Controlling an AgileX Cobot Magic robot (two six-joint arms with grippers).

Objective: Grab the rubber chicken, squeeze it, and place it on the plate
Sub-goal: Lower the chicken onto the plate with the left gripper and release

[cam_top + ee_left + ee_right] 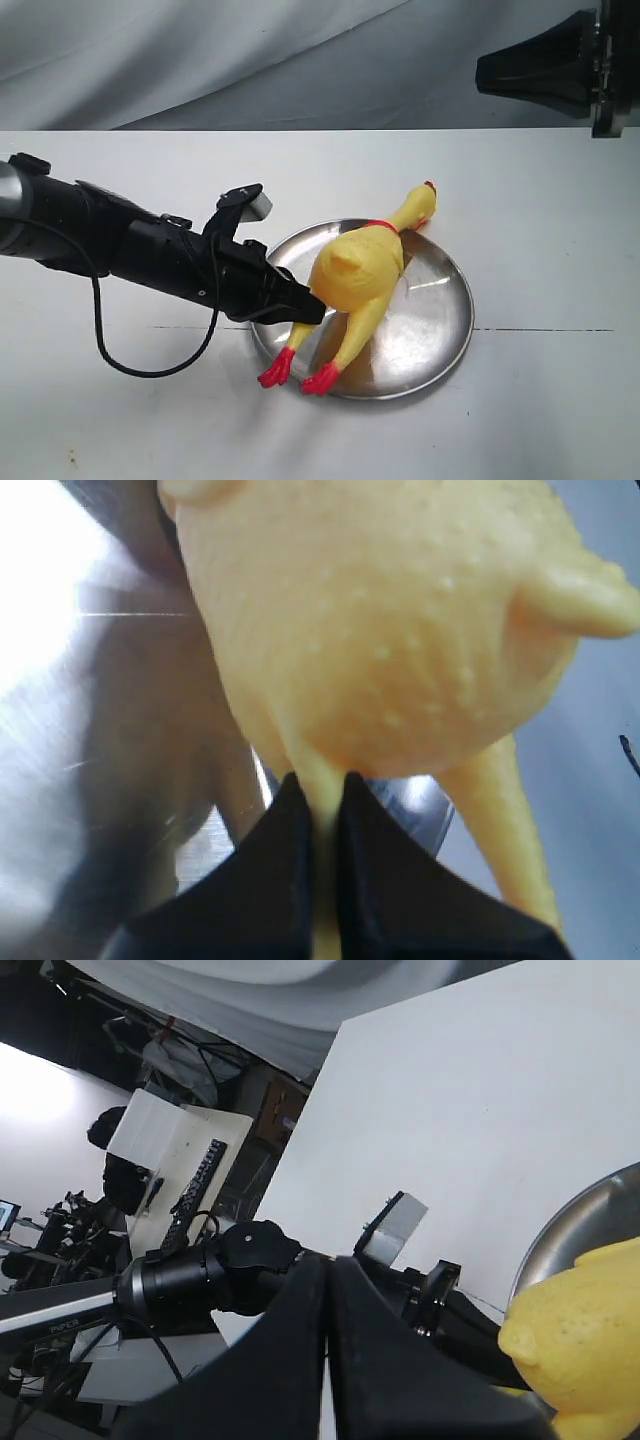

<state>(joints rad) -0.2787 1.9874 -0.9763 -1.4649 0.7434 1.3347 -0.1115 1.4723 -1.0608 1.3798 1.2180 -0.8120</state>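
Note:
The yellow rubber chicken (360,265) lies across the shiny steel plate (430,310), its red-combed head over the far rim and its red feet over the near rim. My left gripper (315,308) reaches in from the left and is shut on one thin yellow leg just below the plump body. In the left wrist view the black jaws (320,785) pinch that leg, with the chicken's body (380,630) above and the plate (80,730) behind. My right gripper (485,72) hangs high at the back right, shut on nothing. The right wrist view shows its closed tips (328,1260), the chicken (585,1330) and the plate's rim (575,1215).
The white table (540,200) carries the plate. A black cable (130,360) loops from the left arm (120,245) onto the table. A grey cloth (250,60) hangs behind the far edge.

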